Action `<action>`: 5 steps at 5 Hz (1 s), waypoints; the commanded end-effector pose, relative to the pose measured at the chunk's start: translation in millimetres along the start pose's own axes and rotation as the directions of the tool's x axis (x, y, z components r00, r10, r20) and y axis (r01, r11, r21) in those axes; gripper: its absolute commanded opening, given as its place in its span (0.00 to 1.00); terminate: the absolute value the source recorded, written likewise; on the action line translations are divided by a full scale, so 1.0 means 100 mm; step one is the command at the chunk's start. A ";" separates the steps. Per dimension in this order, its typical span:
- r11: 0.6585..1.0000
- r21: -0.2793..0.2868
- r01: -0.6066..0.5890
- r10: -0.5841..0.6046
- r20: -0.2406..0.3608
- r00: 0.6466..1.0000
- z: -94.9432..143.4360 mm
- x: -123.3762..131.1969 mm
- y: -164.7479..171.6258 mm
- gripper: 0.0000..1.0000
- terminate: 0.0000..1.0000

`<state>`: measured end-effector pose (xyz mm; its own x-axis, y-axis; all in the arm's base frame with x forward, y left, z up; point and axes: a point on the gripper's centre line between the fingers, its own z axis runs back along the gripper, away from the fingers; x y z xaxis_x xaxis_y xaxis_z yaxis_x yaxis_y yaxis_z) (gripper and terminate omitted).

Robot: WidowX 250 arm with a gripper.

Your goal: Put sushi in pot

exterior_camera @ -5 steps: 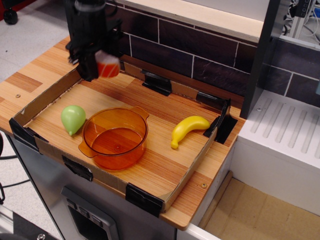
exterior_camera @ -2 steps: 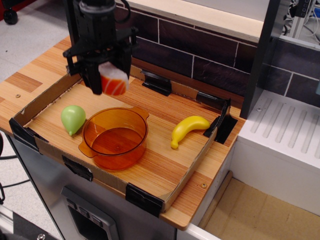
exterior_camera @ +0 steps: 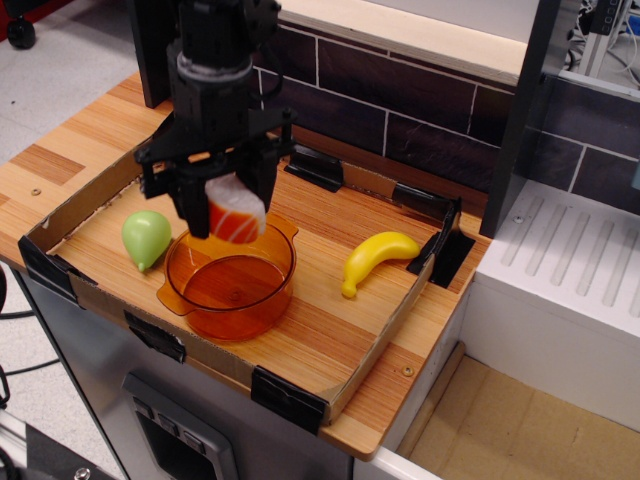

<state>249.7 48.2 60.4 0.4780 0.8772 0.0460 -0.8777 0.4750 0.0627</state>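
Observation:
My black gripper (exterior_camera: 232, 212) is shut on the sushi (exterior_camera: 236, 213), a small block with an orange-red lower side and a white upper side. It holds the sushi in the air just above the far rim of the pot (exterior_camera: 232, 282). The pot is round, transparent orange, with two small side handles, and stands in the front left of the cardboard tray (exterior_camera: 345, 375). Nothing shows inside the pot.
A green pear (exterior_camera: 146, 237) lies just left of the pot. A yellow banana (exterior_camera: 377, 256) lies to its right. The tray has low cardboard walls with black clips (exterior_camera: 313, 165). A dark brick wall runs behind, and a white unit (exterior_camera: 565, 290) stands at the right.
My gripper has carried the sushi forward and to the right, from above the tray's back left corner to just above the pot. The pot, pear and banana have not moved.

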 end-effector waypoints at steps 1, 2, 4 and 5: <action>0.994 0.023 0.105 -0.106 0.050 0.993 -0.06 -0.08 0.13 1.00 0.00; 0.992 0.020 0.127 -0.128 0.045 0.991 -0.04 -0.07 0.14 1.00 0.00; 0.981 -0.112 0.159 -0.157 0.024 0.987 0.46 0.01 0.15 1.00 0.00; 0.974 -0.161 0.161 -0.162 0.011 0.987 0.72 0.04 0.18 1.00 0.00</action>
<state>243.8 41.9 120.8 0.6138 0.7894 0.0111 -0.7876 0.6133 -0.0601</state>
